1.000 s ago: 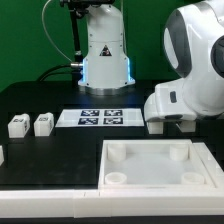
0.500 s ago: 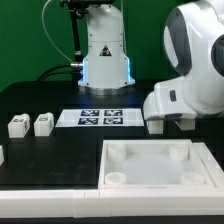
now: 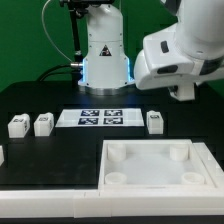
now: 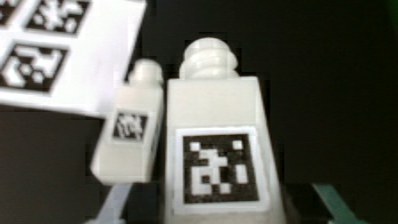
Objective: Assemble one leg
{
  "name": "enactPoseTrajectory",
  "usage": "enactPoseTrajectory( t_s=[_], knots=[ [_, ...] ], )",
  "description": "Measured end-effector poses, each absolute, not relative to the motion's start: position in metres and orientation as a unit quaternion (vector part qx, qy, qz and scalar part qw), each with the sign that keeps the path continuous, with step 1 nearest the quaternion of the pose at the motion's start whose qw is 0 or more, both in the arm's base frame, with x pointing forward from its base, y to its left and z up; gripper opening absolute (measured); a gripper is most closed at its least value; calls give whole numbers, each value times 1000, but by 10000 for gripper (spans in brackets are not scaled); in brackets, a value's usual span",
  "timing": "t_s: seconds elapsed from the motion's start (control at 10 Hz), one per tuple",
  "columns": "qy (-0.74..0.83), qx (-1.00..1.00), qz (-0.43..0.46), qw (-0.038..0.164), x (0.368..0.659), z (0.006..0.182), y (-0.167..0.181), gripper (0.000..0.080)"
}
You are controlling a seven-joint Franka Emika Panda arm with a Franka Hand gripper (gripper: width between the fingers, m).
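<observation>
A white leg (image 3: 154,122) with a black-and-white tag lies on the black table just off the marker board's (image 3: 101,118) end, on the exterior view's right. My gripper (image 3: 183,93) hangs above it, a little toward the exterior view's right, closed on another white leg. In the wrist view the held leg (image 4: 217,130) fills the middle with its peg pointing away. The two fingertips (image 4: 121,205) grip its sides. The lying leg (image 4: 132,125) is beside it, next to the marker board (image 4: 63,45). Two more legs (image 3: 18,126) (image 3: 43,124) lie on the exterior view's left.
The large white tray-like piece (image 3: 152,178) with round corner sockets lies at the front of the table. The arm's white base (image 3: 105,55) stands behind the marker board. A small white part (image 3: 1,156) shows at the exterior view's left edge.
My arm has lifted up and away from the table. The leg by the marker board, hidden under the hand before, now lies uncovered.
</observation>
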State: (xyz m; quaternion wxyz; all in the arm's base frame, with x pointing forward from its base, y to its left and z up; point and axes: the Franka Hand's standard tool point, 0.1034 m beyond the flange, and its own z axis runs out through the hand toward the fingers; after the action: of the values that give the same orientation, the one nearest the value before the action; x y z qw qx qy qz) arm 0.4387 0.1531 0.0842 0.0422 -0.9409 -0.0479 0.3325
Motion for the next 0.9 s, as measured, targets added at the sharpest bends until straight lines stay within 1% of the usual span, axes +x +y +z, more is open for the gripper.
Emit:
enactPoseTrajectory(
  t_s=[0.1, 0.2, 0.3, 0.4, 0.6, 0.7, 0.8, 0.9],
  knots=[
    [-47, -952, 301, 43, 441, 88, 150, 291],
    [-69, -965, 247, 58, 463, 86, 140, 291],
    [-76, -973, 206, 64, 490, 99, 129, 291],
    [-95, -980, 161, 70, 524, 128, 119, 291],
    [-95, -992, 52, 71, 573, 151, 117, 291],
    [-87, -993, -25, 69, 579, 151, 115, 291],
    [-83, -992, -68, 64, 573, 147, 111, 291],
    [-80, -989, -104, 61, 574, 147, 109, 291]
  ],
)
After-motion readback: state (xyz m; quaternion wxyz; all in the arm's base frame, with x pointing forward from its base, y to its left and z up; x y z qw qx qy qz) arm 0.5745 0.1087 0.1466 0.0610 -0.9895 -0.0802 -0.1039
